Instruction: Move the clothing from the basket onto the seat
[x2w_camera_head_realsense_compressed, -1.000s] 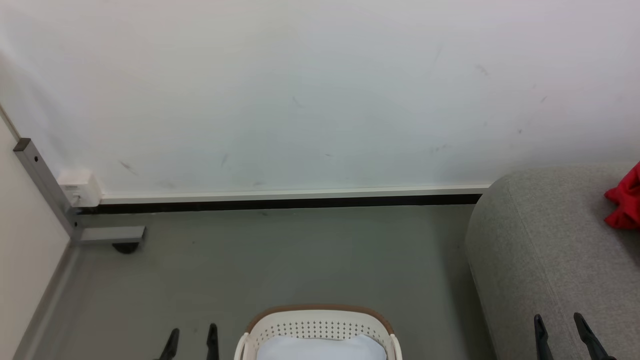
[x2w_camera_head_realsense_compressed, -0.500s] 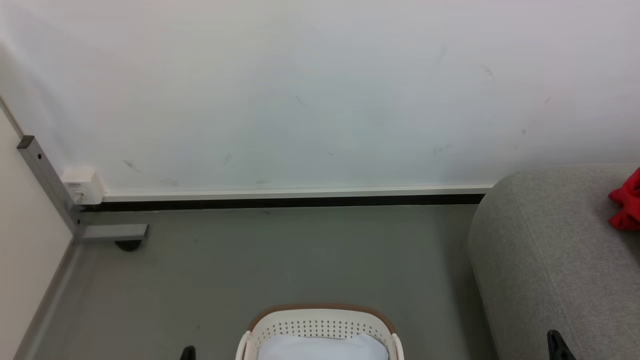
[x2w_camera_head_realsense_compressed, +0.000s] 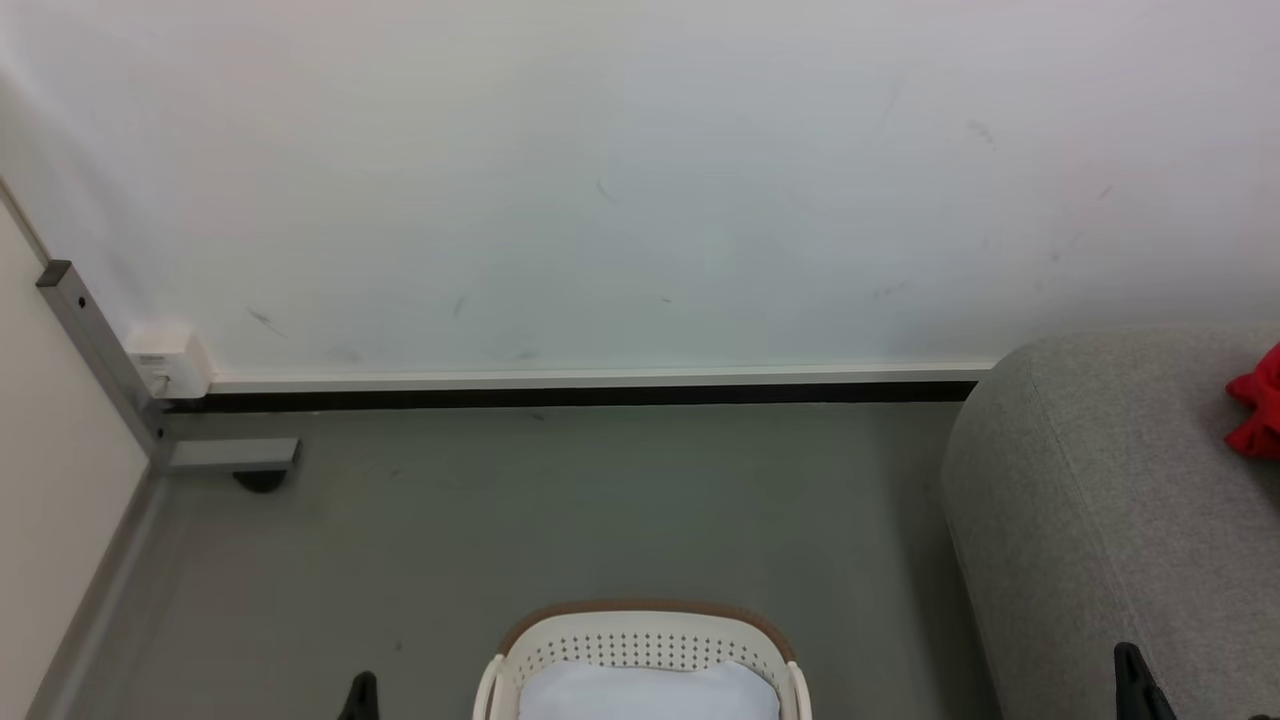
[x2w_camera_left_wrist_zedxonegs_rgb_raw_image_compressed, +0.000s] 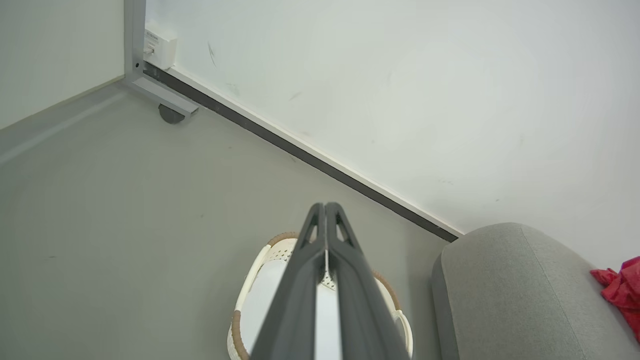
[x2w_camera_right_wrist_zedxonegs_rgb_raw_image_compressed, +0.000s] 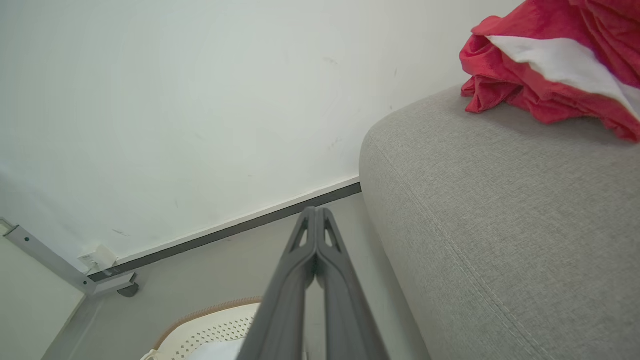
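Dark left gripper (x2w_camera_left_wrist_zedxonegs_rgb_raw_image_compressed: 325, 206), pinched closed and empty, flanks the cream laundry basket (x2w_camera_head_realsense_compressed: 640, 622) holding a white cloth (x2w_camera_head_realsense_compressed: 648, 692); by the grey seat (x2w_camera_head_realsense_compressed: 1080, 520) the right gripper (x2w_camera_right_wrist_zedxonegs_rgb_raw_image_compressed: 316, 210) is closed on nothing, seemingly because red clothing (x2w_camera_head_realsense_compressed: 1258, 415) lies there.

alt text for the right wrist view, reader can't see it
The shut right gripper points past the rounded edge of a grey seat, where crumpled red clothing with white trim lies. Below, part of the basket shows on the grey floor by a white wall.
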